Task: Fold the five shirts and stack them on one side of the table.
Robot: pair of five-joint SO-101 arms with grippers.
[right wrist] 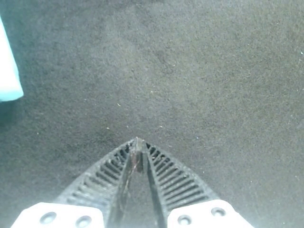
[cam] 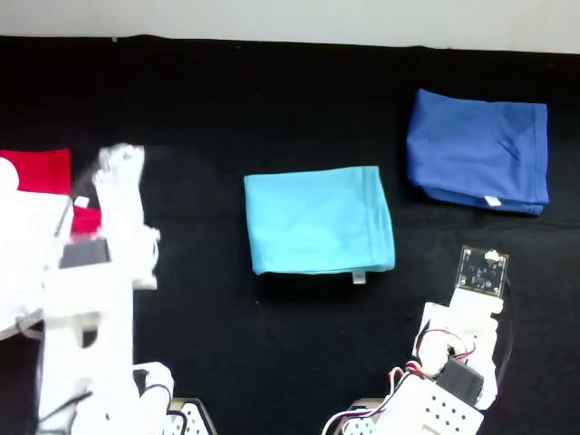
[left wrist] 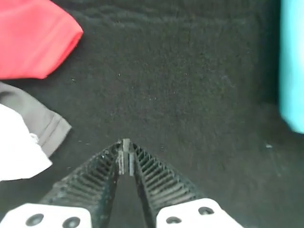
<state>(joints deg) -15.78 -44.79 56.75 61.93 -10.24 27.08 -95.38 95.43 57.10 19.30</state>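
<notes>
A folded light blue shirt (cam: 319, 220) lies in the middle of the black table. At the back right lies a folded dark blue shirt (cam: 478, 150). A red shirt (cam: 36, 170) sits at the left edge, with a white shirt (cam: 23, 245) in front of it; a grey shirt (left wrist: 40, 121) pokes out beside the white shirt (left wrist: 16, 147) and the red shirt (left wrist: 33, 40). My left gripper (left wrist: 125, 152) is shut and holds nothing, over bare cloth between the red and light blue shirt (left wrist: 292, 66). My right gripper (right wrist: 137, 148) is shut and holds nothing, near the front right, with the light blue shirt's corner (right wrist: 8, 71) off to one side.
The left arm (cam: 95, 299) stands tall over the left side of the table (cam: 199, 109), hiding part of the pile there. The right arm (cam: 458, 353) sits low at the front right. Bare black cloth stretches across the back and the front middle.
</notes>
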